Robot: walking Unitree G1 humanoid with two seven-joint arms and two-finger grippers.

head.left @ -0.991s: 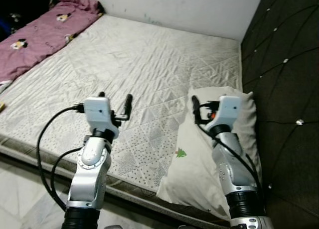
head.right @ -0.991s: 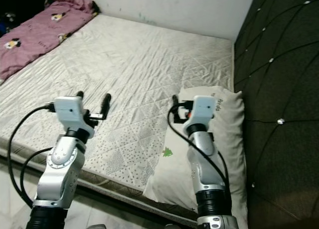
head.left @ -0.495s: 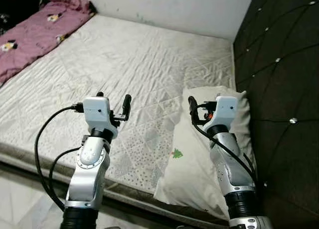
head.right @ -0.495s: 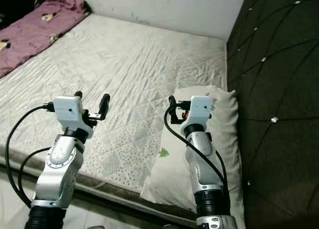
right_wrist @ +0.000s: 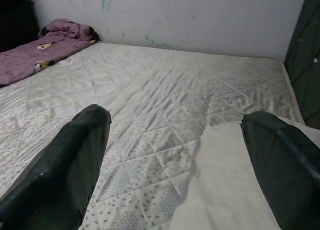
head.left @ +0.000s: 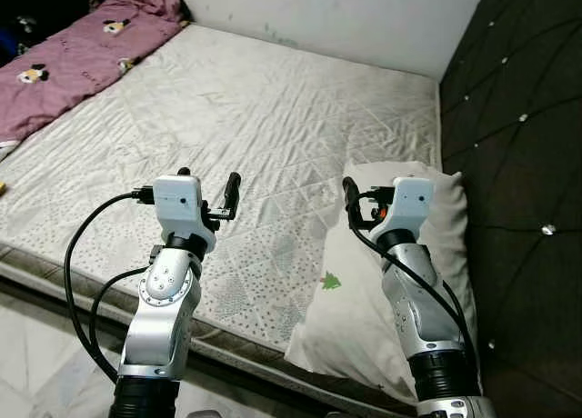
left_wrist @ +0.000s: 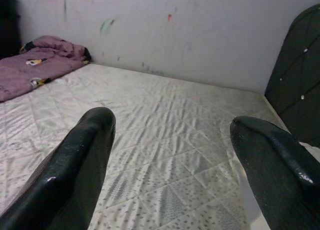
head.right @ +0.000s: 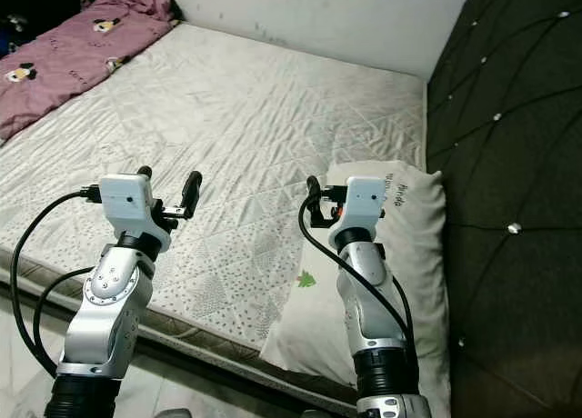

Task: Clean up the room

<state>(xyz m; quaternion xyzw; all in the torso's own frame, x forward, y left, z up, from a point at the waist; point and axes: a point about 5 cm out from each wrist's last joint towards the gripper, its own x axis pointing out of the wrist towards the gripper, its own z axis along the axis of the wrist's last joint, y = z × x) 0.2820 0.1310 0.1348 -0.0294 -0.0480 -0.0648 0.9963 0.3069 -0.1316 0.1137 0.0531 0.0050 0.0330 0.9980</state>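
Head cam, left eye: bare quilted mattress (head.left: 264, 118) runs up to a white wall (head.left: 364, 18). Pink blanket (head.left: 73, 59) is bunched at the far corner on the robot's left. Cream pillow (head.left: 364, 300) lies at the near right edge of the mattress, against the dark tufted headboard (head.left: 518, 164); small green tree print on it. Both arms are raised over the near edge of the bed. Left gripper (head.left: 209, 189) is over the dotted part of the mattress, fingers spread, nothing between them. Right gripper (head.left: 373, 195) hovers above the top end of the pillow, not touching it.

Right eye: same layout. Right gripper's one visible finger (head.right: 314, 200) points up; the other is hidden behind the wrist housing.

Left wrist cam: two black fingers (left_wrist: 75, 165) well apart, empty gap. Past them the mattress, the blanket at the far wall, the headboard edge.

Right wrist cam: fingers (right_wrist: 65, 165) wide apart, holding nothing. Pillow corner sits below, between them and toward the headboard side. Blanket visible far off by the wall.
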